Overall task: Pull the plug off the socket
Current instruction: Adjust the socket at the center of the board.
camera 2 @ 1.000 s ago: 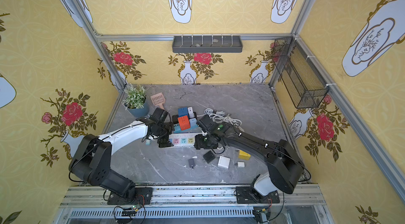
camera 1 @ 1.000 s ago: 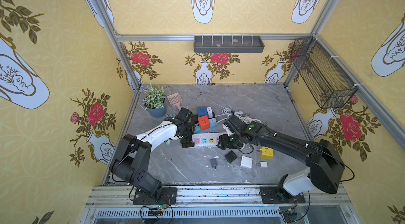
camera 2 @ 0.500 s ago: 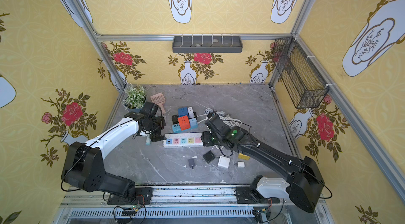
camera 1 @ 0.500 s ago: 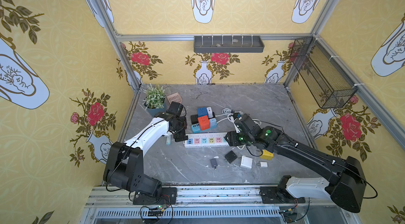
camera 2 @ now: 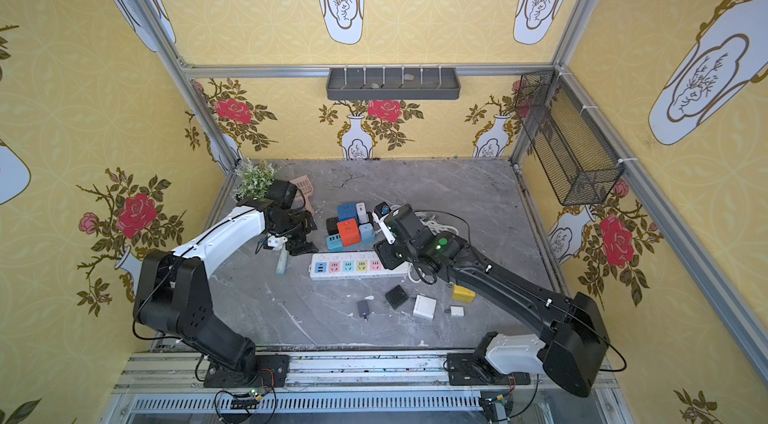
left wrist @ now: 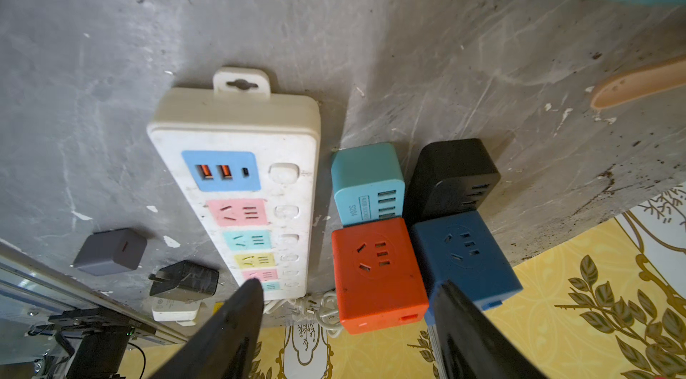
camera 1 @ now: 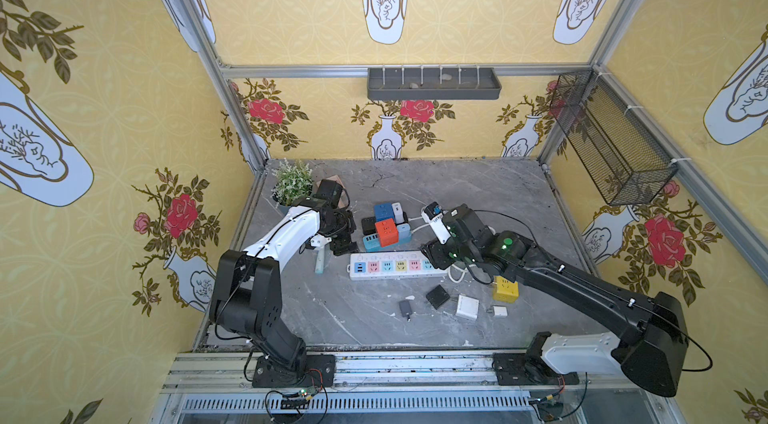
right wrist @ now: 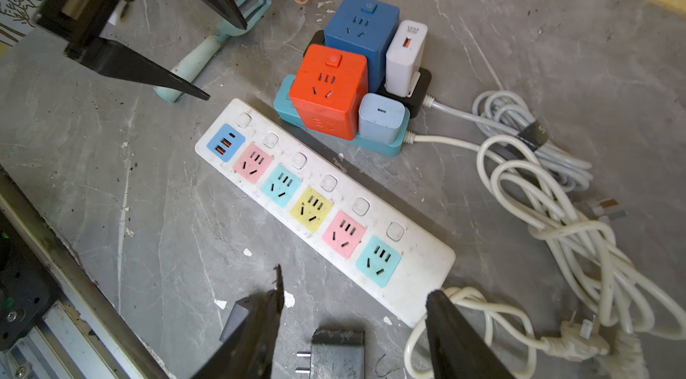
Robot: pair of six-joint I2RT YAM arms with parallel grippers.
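Grey marble tabletop holds our white power strip. Just behind it, the orange cube adapter and pale blue charger sit plugged into a teal strip. Our left gripper hangs near the white strip's USB end, jaws apart, holding nothing. Our right gripper gapes over its cord end, gripping nothing.

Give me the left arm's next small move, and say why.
Probably lower the left gripper over the orange cube and close on it. Its jaws stand open and empty, and in the left wrist view the cube lies roughly between the fingers. The cube sits plugged into the teal strip, while every socket of the white power strip is bare.
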